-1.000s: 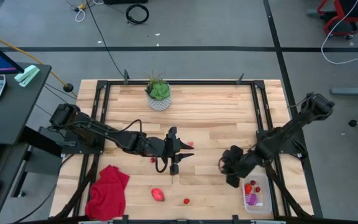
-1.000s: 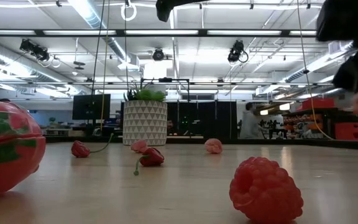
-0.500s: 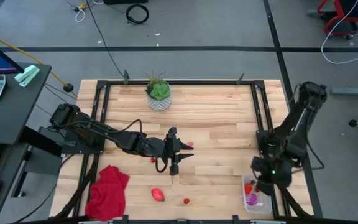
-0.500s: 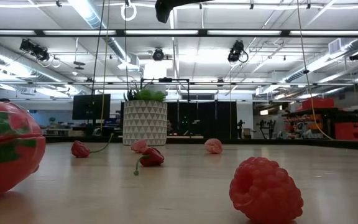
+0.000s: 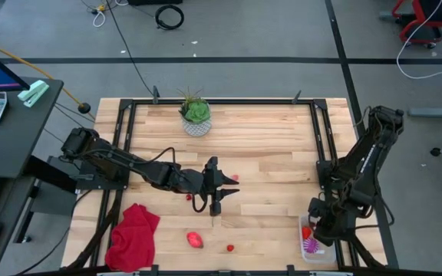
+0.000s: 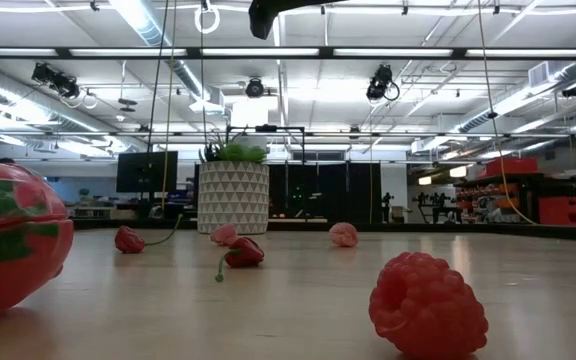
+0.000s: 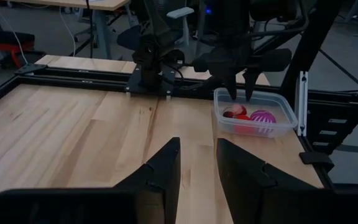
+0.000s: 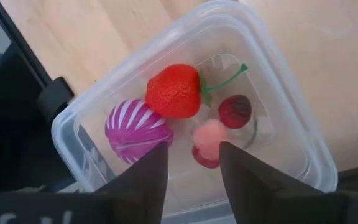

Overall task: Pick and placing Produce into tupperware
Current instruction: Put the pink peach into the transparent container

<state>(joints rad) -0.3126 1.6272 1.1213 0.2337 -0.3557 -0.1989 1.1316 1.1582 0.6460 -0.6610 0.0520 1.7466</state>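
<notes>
The clear tupperware stands at the table's near right corner. In it lie a red strawberry-like piece, a purple ribbed ball, a dark red berry and a pink berry. My right gripper hangs open above the tub, fingers pointing down, touching nothing. My left gripper hovers open over the table's middle. A red-pink oval piece and small red berries rest on the wood.
A potted green plant stands near the far edge, and a red cloth lies at the near left corner. The low view shows a raspberry and the oval piece close to the near edge. Bare wood lies between the arms.
My right gripper has swung from the table's right-middle toward the near right corner and now stands over the tub; it has left the low view. The left arm has kept still.
</notes>
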